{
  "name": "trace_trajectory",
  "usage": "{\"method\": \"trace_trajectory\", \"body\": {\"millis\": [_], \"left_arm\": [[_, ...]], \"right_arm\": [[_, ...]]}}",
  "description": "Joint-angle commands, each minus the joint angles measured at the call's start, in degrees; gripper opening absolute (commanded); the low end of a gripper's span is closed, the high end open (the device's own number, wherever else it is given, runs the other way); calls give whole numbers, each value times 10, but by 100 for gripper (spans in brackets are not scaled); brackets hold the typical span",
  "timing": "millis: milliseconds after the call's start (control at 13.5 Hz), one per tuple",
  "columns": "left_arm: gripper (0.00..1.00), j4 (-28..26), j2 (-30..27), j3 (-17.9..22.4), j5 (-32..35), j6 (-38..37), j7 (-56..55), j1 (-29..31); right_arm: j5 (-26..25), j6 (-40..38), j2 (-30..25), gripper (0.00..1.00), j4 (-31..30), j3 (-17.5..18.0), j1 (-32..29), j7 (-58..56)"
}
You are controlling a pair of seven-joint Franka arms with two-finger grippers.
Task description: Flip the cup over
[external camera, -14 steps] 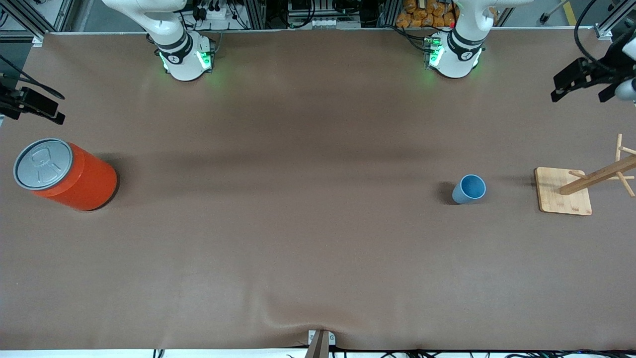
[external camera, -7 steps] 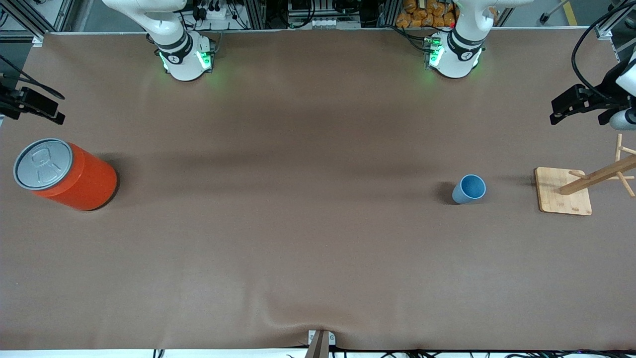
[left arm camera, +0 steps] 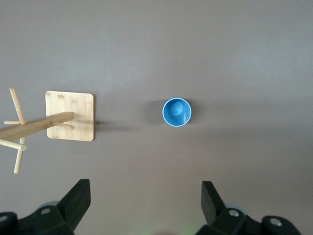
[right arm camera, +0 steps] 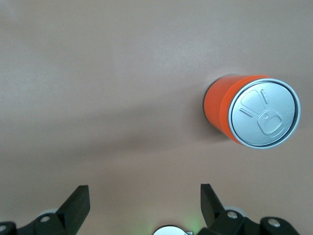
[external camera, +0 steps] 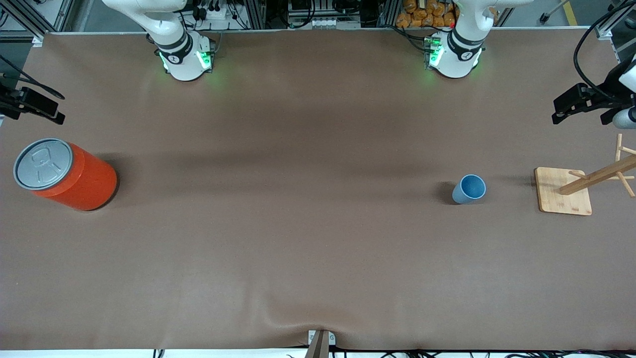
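So the blue cup [external camera: 469, 189] is seen standing mouth-up, well below the left gripper [left arm camera: 142, 205] — jaws spread wide, nothing held. Flipped upright already or waiting to be turned over? Can't be told. The right gripper [right arm camera: 142, 205] waits, open too — orange can [right arm camera: 252, 110] below.

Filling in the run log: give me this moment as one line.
blue cup: upright, mouth up, untouched | left gripper: open, high over table | right gripper: open, waits near orange can | rack: beside cup
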Motion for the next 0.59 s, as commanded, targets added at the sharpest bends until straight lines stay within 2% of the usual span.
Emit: {"method": "trace_trajectory", "body": {"millis": [0, 222, 519], "left_arm": [[100, 10, 1, -2, -8, -10, 15, 2], [100, 6, 1, -2, -23, -11, -48, 2], [100, 5, 3, -2, -21, -11, -39, 2]], "right_arm": [[2, -3, 2, 100, 7, 2, -2, 6], [2, -3, 2, 100, 7, 2, -2, 6], [2, -3, 2, 100, 7, 2, -1, 6]]}}
